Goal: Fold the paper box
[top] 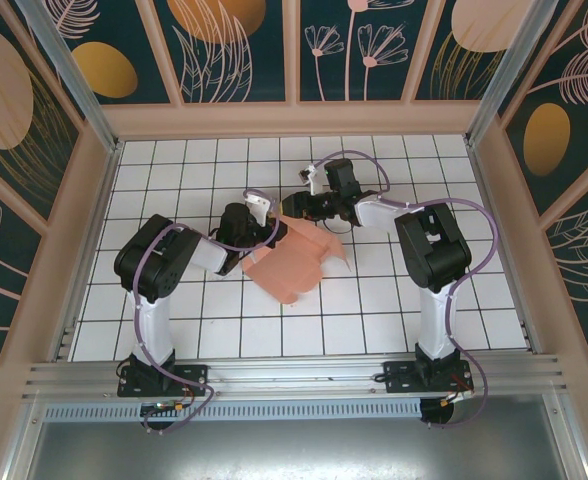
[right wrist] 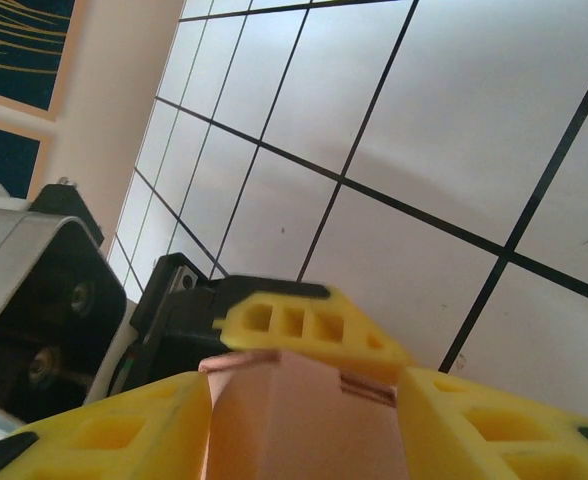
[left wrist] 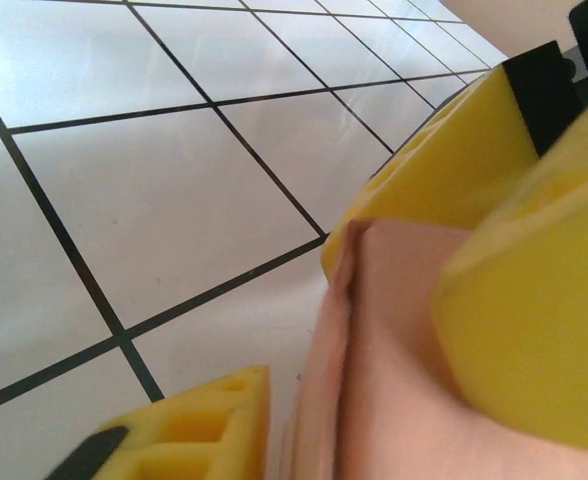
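White gridded tabletop (top: 274, 335), teal floral walls (top: 394, 50) — aluminium rail (top: 294, 372)

Paper box (top: 296, 262) on table (top: 174, 322) between arms; left gripper (top: 267, 232), right gripper (top: 297, 207) at far edge

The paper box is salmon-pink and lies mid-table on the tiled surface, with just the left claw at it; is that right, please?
Not quite: both claws are at the paper box. The right wrist view shows its pink card between the yellow fingers of the right claw; the left claw is at it too. The rest stands.
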You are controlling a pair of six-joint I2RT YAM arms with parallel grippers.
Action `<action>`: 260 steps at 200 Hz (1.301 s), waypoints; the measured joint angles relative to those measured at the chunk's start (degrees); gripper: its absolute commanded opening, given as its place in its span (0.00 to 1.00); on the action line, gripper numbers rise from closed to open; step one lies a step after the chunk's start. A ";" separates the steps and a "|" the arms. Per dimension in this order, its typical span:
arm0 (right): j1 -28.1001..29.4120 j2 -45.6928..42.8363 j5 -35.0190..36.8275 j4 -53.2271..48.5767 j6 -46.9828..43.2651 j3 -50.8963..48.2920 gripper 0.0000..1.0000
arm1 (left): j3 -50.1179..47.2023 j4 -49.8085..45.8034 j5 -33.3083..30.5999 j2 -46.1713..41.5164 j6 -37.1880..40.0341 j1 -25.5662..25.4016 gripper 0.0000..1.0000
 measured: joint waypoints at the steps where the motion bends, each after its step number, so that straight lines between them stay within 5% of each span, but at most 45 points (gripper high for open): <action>1: 0.00 0.00 0.00 0.02 0.00 -0.02 0.52 | 0.00 0.00 0.04 0.00 0.07 0.00 0.30; 64: -0.55 0.00 -0.04 0.00 0.17 -0.15 0.52 | -2.67 1.86 -0.26 0.00 -0.24 0.00 0.45; 98: -0.76 0.00 -0.17 0.02 0.20 -0.15 0.52 | -3.65 2.19 -0.22 0.00 -0.33 0.00 0.33; 142: -0.76 0.00 -0.52 0.00 0.24 -0.15 0.52 | -2.54 2.64 0.09 1.42 -1.53 0.00 0.35; 208: -0.76 0.00 -0.85 0.02 0.61 -0.15 0.52 | 0.35 2.89 1.49 3.04 -3.48 -0.02 0.08; 260: -0.92 0.00 -0.76 0.04 0.61 -0.15 0.55 | 0.59 2.84 1.95 3.26 -3.21 0.00 0.02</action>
